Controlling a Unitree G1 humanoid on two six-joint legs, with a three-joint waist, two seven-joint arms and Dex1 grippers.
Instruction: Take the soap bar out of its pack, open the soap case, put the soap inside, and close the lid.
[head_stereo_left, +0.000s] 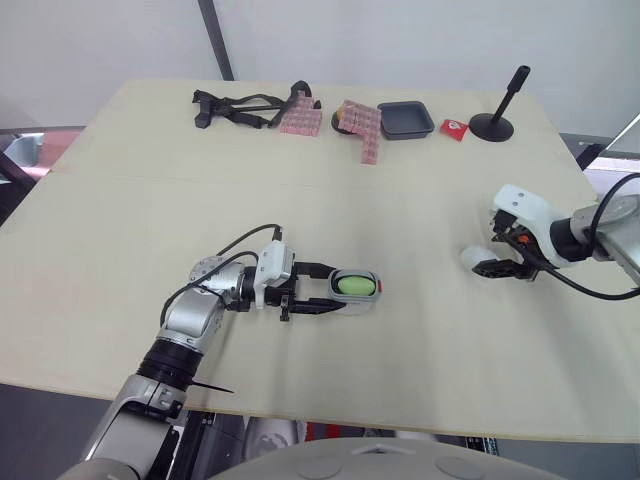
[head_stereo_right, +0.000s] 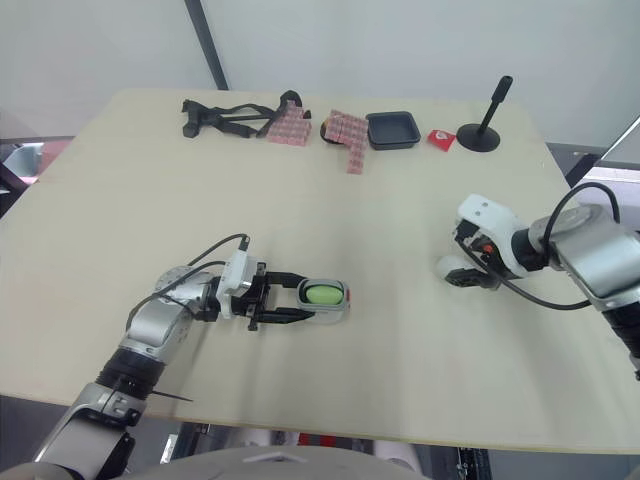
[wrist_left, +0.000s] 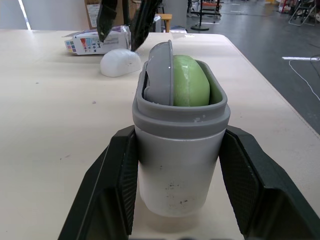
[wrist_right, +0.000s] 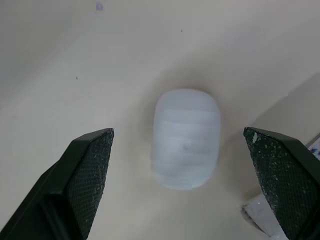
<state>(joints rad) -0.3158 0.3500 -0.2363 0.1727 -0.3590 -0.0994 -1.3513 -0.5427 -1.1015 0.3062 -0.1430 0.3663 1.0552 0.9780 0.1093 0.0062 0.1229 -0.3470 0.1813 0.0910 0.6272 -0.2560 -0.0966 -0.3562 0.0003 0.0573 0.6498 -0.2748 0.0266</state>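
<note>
Near the table's (head_stereo_left: 120, 250) front edge, I am watching the left gripper (head_stereo_left: 332, 290) clamping the grey soap case (wrist_left: 177, 165) by its sides. The green soap bar (wrist_left: 192, 87) is sitting inside the open case, half hidden by a grey insert (wrist_left: 160, 75). Well apart, the right gripper (head_stereo_left: 500, 268) is holding its jaws spread wide on either side of the white lid (wrist_right: 186, 145), clear of it. Just beside the lid the soap pack (wrist_left: 95, 41) is lying, its print too small for me to read.
</note>
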